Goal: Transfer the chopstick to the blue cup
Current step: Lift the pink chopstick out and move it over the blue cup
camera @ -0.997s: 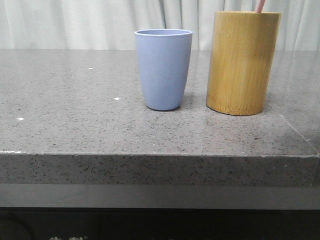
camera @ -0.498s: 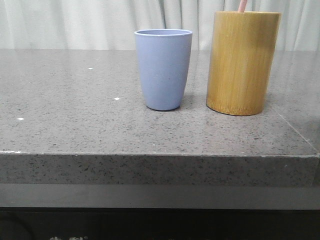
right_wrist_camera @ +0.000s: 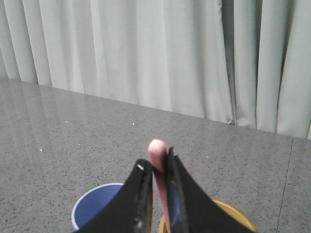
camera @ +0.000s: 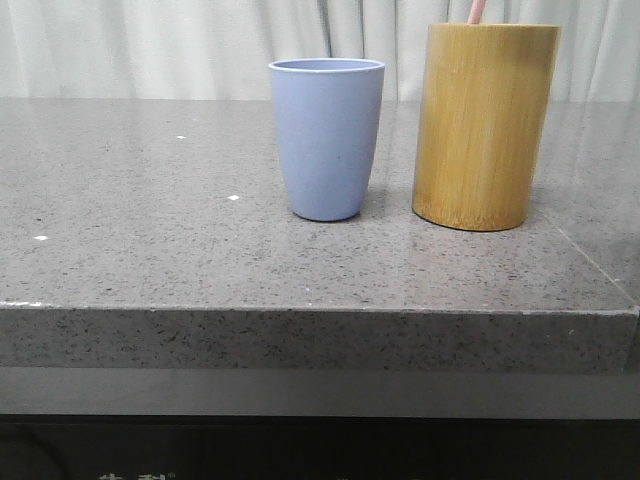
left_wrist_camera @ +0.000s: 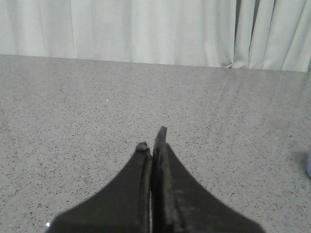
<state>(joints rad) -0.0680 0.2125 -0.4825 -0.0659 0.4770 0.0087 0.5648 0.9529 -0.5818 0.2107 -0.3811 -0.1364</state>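
1. While the blue cup (camera: pixel 327 138) stands upright near the middle of the grey speckled tabletop (camera: pixel 150 240), its inside looks empty from the right wrist view, so the transfer is not finished.
2. Just beside the cup, on its right in the front view, stands the taller bamboo holder (camera: pixel 486 125); the two are near each other but not touching.
3. In the front view a short pink tip of the chopstick (camera: pixel 477 10) rises above the rim of the holder, at the top edge of the picture.
4. In the right wrist view the right end effector (right_wrist_camera: pixel 156 171) is pinching the chopstick between its dark fingers (right_wrist_camera: pixel 141 194), with the rounded pink end standing a little above the fingertips.
5. Below this end effector I see both the cup mouth and the holder rim (the lower end of the stick is hidden, so I cannot tell if it has fully left the holder).
6. In its own wrist view the left end effector (left_wrist_camera: pixel 152 143) is pressed together with nothing between the fingers, low over bare tabletop, apart from the cups.
7. My judgement: the grasp is done and the lift is under way; what remains is to carry the stick over the blue cup, lower it inside and release it.
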